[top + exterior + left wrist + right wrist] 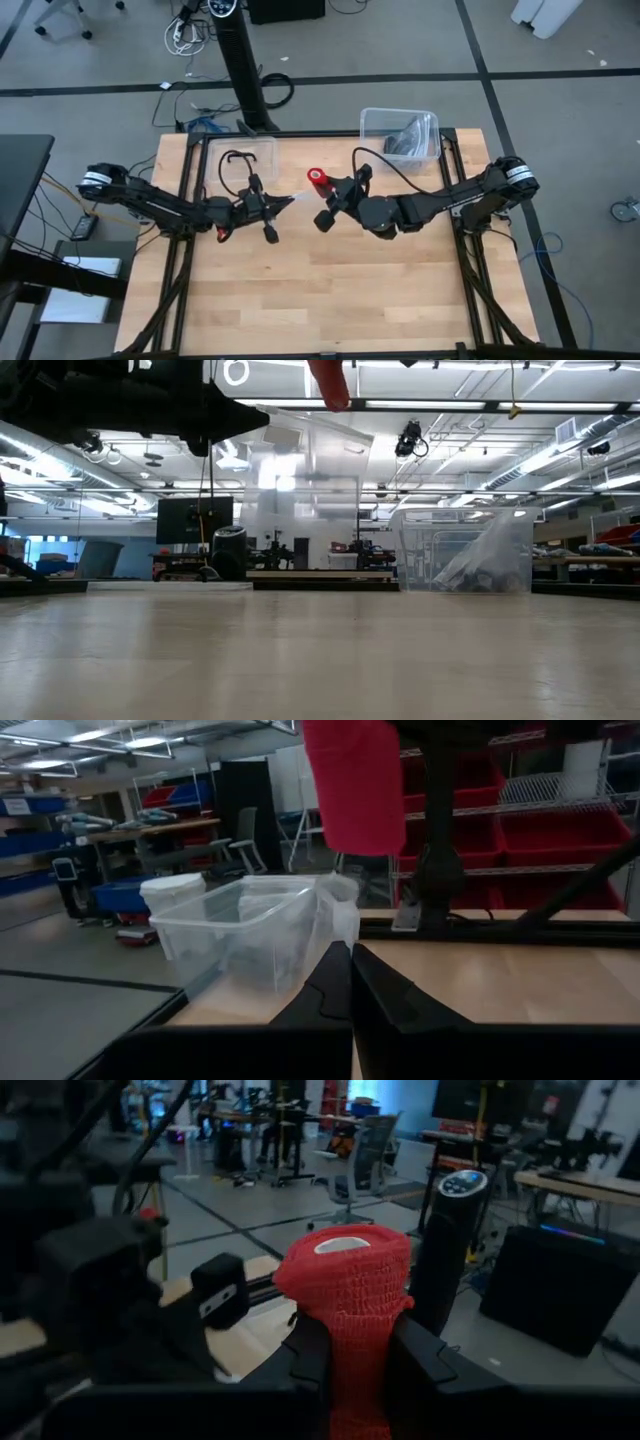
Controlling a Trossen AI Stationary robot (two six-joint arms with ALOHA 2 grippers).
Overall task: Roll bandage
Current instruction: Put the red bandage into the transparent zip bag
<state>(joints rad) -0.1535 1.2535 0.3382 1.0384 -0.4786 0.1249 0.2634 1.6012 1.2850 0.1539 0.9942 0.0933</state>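
The bright red bandage is a stubby roll (345, 1295) held in the air by my right gripper (324, 190) above the table's far middle. It also shows in the high view (318, 178), at the low view's top edge (330, 382) and in the left wrist view (355, 780). My left gripper (281, 203) is just left of it, shut on a clear crinkly plastic bag (310, 490). The bag hangs clear of the table. My left gripper pinches the clear plastic bag (336, 915) between its two shut fingertips, coming level from the table's left. The bag hangs below the gripper, clear of the table; which part of it is pinched I cannot tell. My right gripper pinches the roll's side (345, 1340) between its two fingers, coming from the table's right. The roll's end with the hollow core (340, 1243) sticks out past the fingertips. The roll is lifted clear of the table.
A clear plastic bin (400, 135) with dark contents stands at the table's far right corner. Another clear container (240, 160) stands at the far left, behind my left gripper. The wooden tabletop (330, 290) lies bare toward the near edge.
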